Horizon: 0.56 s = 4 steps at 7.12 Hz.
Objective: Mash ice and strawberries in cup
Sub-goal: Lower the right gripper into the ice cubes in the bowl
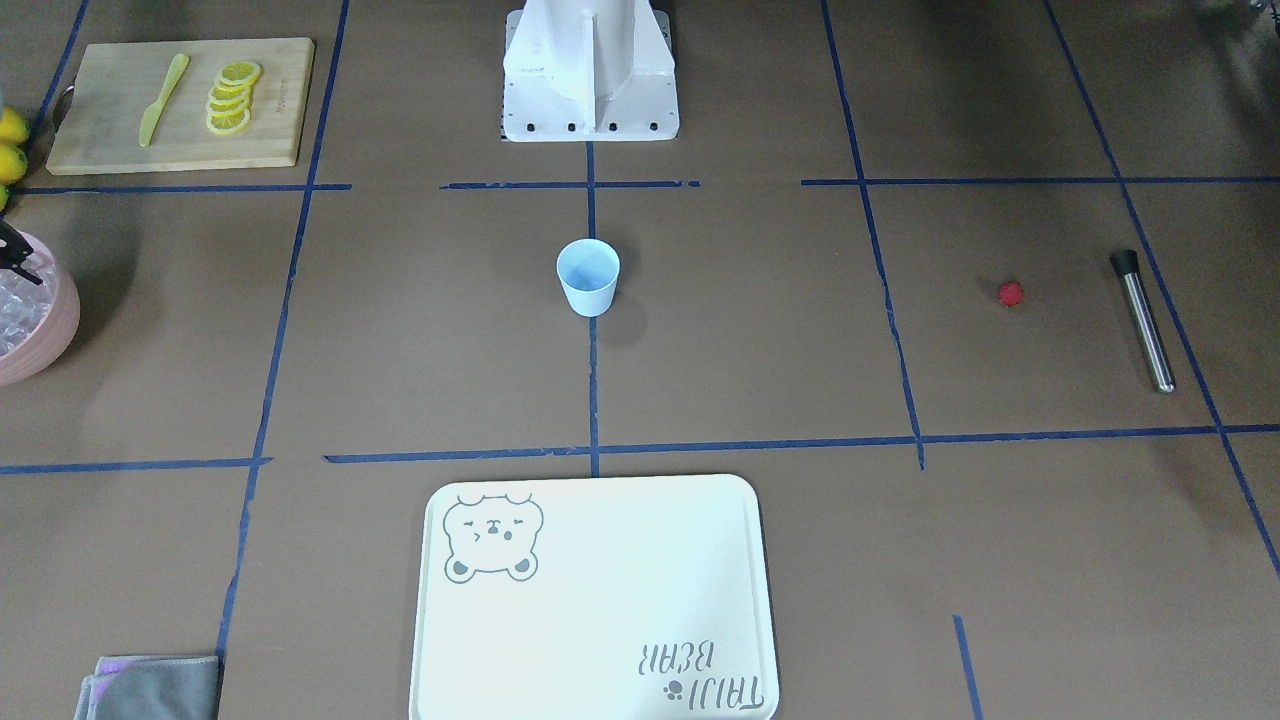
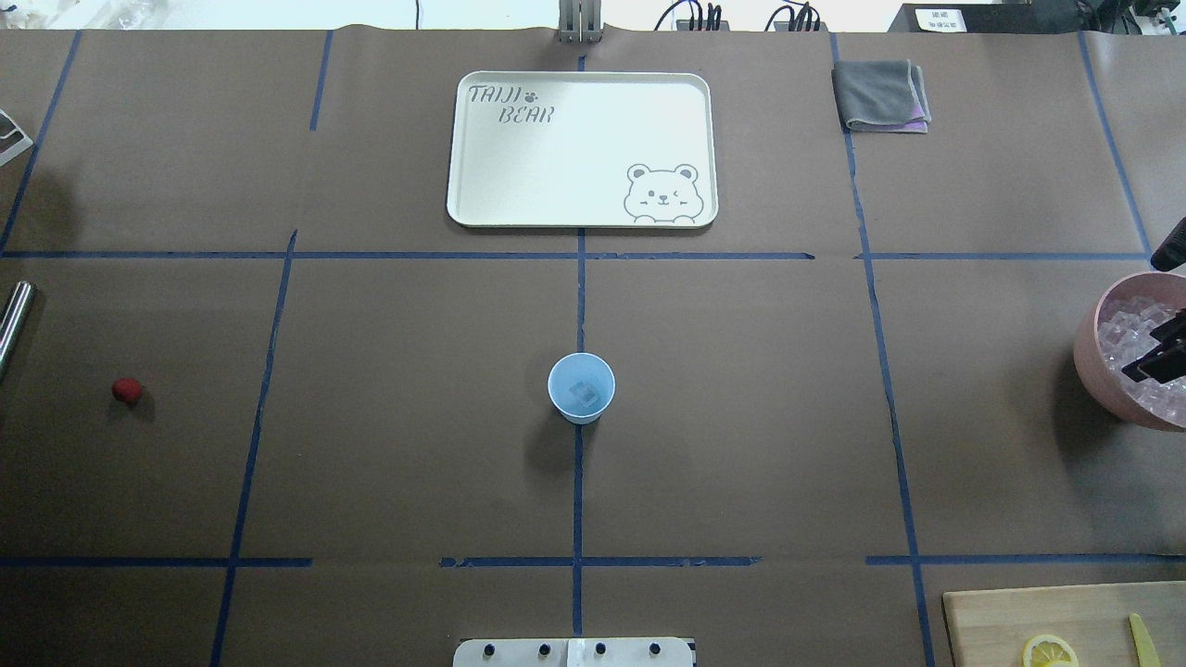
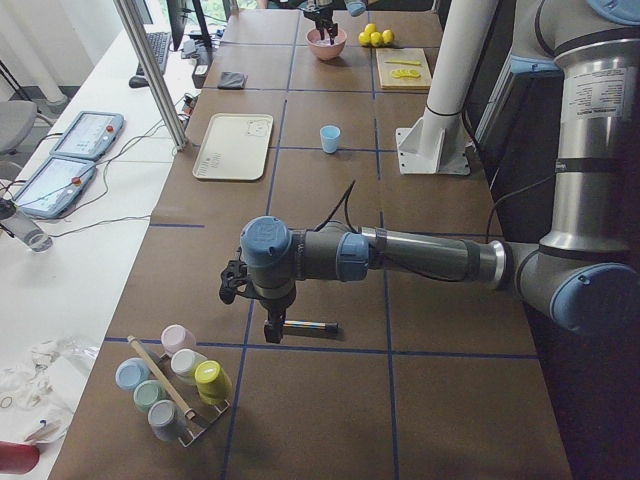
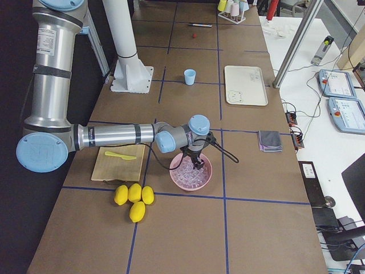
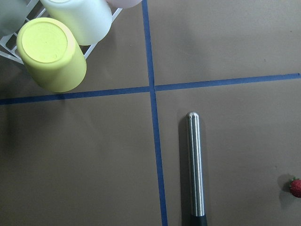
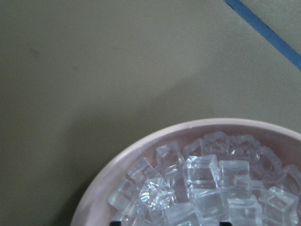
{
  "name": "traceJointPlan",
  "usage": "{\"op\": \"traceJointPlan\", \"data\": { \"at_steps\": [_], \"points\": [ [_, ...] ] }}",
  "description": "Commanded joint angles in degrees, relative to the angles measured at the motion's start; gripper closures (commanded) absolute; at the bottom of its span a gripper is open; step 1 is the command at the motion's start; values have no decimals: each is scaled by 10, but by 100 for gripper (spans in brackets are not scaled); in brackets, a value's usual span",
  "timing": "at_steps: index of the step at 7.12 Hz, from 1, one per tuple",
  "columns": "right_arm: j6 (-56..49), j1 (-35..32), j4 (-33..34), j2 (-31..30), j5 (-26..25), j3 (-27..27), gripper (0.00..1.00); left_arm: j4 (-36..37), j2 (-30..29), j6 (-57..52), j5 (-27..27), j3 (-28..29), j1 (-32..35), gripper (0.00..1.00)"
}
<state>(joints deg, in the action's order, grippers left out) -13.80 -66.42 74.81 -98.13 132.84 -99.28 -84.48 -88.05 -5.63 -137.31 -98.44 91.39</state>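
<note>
Clear ice cubes fill the large pink bowl directly beneath the right gripper, jaws parted and empty, forearm level. The small light-blue plastic cup on the counter holds perhaps one cube. The small red strawberry lies near a steel rod below the left gripper; its jaws' state I cannot tell.

- The pink bowl is cut off by the overhead view's right edge — the right gripper too.
- The steel muddler's black end is cropped in the left wrist view.
- The cup's contents are blurred.
- The left gripper is too small to be judged.
</note>
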Motion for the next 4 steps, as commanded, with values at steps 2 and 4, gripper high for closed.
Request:
{"op": "traceJointPlan", "data": {
  "at_steps": [2, 4],
  "points": [
    [0, 2, 0, -2, 0, 1, 26, 0, 7, 0, -1, -3, -1, 0],
    [0, 2, -1, -6, 1, 0, 29, 0, 7, -1, -1, -3, -1, 0]
  ]
}}
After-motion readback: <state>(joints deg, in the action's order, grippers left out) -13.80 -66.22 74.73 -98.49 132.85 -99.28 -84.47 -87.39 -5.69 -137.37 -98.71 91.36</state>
